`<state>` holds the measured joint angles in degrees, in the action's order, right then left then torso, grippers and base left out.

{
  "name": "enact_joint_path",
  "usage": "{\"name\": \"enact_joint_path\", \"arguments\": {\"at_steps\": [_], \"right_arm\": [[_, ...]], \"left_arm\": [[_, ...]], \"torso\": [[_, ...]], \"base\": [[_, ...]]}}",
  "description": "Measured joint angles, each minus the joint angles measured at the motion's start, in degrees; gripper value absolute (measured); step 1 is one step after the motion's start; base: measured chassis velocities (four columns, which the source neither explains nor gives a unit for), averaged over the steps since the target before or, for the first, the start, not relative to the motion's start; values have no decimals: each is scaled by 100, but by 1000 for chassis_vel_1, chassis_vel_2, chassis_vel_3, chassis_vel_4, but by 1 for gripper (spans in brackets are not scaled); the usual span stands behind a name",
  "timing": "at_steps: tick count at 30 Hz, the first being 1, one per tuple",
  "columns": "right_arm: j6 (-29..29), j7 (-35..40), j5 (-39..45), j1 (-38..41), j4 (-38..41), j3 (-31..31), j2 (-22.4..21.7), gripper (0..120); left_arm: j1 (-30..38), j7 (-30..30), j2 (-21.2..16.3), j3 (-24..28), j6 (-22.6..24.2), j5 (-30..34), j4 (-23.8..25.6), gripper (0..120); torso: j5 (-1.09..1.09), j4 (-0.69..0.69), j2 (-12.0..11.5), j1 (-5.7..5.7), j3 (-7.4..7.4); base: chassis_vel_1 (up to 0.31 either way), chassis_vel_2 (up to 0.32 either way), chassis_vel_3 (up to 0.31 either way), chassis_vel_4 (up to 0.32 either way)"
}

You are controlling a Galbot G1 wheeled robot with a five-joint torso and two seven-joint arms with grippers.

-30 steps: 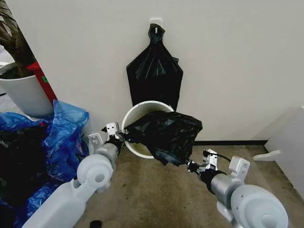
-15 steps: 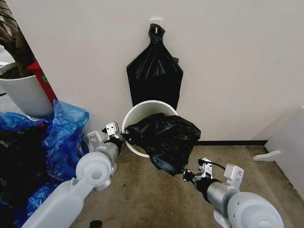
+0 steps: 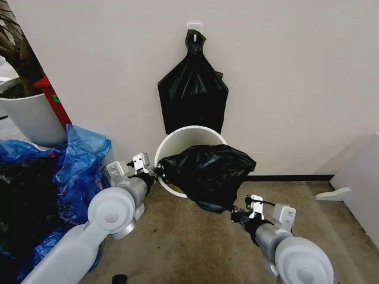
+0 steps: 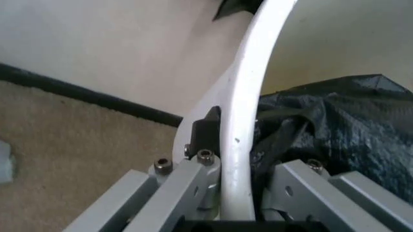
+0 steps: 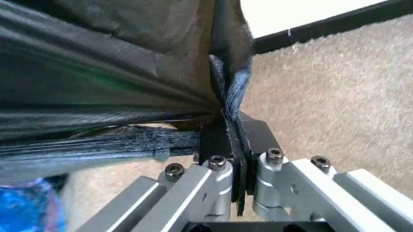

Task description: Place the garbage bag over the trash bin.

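The left pincer (image 3: 155,172) is seen in the head view at the near-left part of the trash bin's (image 3: 177,139) rim, clenched on the garbage bag (image 3: 207,171) where the film meets that rim. The right pincer (image 3: 235,215) is held lower and nearer, over the carpeted floor (image 3: 189,248), and is clamped on the bag's bottom corner. The bag is stretched between the two, draped across the front and right side of the bin, whose back rim and pale interior are left uncovered. The bin is stood on the floor against the wall (image 3: 284,77). A bunch of black bags (image 3: 193,94) is hung on the wall directly above it. Blue plastic bags (image 3: 77,168) are heaped at the left, with a white plant pot (image 3: 32,118) behind them.

In the left wrist view, the bin's white rim (image 4: 248,111) is seen running between the left pincer's fingers (image 4: 206,128), one outside the wall and the other inside; black film (image 4: 329,125) is gathered on the inner side.

In the right wrist view, the right pincer's fingers (image 5: 252,137) are pressed together on a pinched fold of black plastic (image 5: 226,96), from which taut pleats are fanned away.
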<state>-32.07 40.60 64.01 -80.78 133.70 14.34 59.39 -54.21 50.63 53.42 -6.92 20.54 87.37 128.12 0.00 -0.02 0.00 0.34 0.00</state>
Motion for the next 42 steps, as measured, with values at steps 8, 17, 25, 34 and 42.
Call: {"name": "enact_joint_path", "arguments": {"at_steps": [8,17,25,34,42], "right_arm": [[-17,76,-248,-96,81,-74,7,0],[-106,220,-679,-493,691,114,-210,34],[-156,282,-770,-758,951,12,-261,61],[-282,159,-839,-308,954,297,-881,95],[-328,-766,-2093,207,976,258,-1490,100]], "left_arm": [[67,59,-19,-30,5,474,55,1],[198,124,10,37,18,386,-197,1],[200,268,36,48,-23,164,-349,1],[12,-88,-96,163,190,-941,-359,1],[-197,-503,-326,248,367,-1845,-295,1]], "torso": [[0,1,0,0,0],[0,-1,0,0,0],[0,0,0,0,0],[0,-2,0,0,0],[0,2,0,0,0]], "base": [[0,0,0,0],[0,0,0,0],[0,0,0,0],[0,0,0,0],[0,0,0,0]]}}
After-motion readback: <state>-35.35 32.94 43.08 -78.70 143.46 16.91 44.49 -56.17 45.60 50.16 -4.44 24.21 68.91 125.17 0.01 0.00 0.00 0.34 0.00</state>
